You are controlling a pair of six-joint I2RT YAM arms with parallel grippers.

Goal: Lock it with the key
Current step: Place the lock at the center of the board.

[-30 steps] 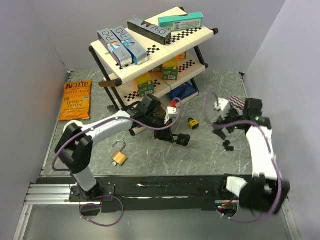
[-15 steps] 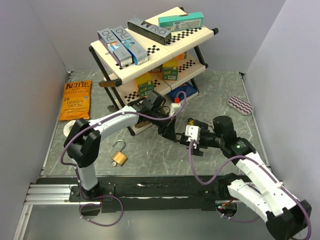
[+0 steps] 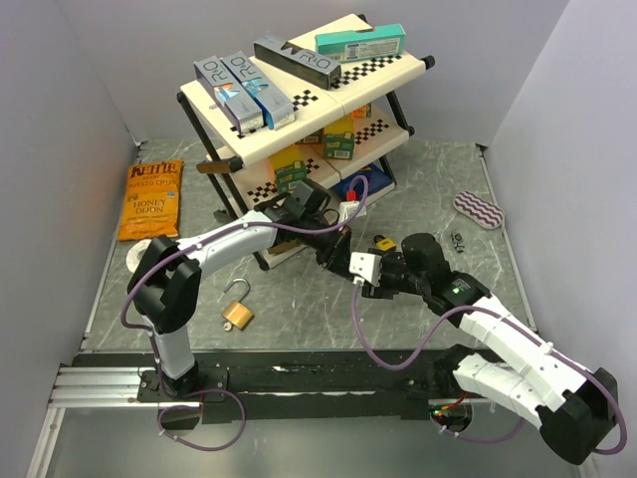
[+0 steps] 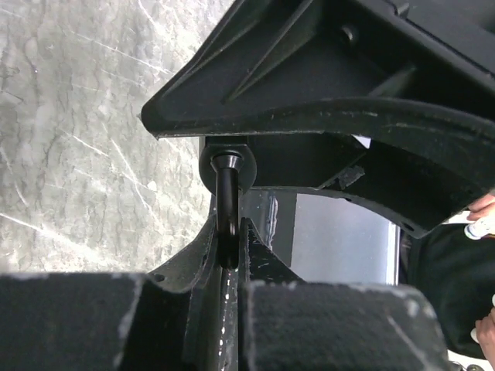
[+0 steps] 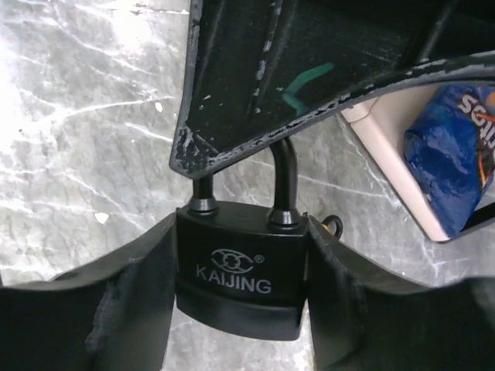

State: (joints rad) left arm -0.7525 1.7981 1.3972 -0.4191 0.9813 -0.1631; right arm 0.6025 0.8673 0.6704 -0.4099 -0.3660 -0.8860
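Since the earlier frame the right arm (image 3: 498,334) has swung from the right of the desk (image 3: 289,311) to its centre, near the shelf (image 3: 299,100). There the right claw (image 3: 358,269) grips the body of the black padlock (image 5: 236,270) on both sides. The left claw (image 4: 228,239) is clenched on its shackle (image 4: 226,193), holding it over the desk.

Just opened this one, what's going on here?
Both grippers are on one black padlock. The left gripper is pinched shut on its shackle, and the right gripper has its fingers against both sides of the lock's body. No key shows in either gripper, so the locking is not yet done. A brass padlock lies open on the table.
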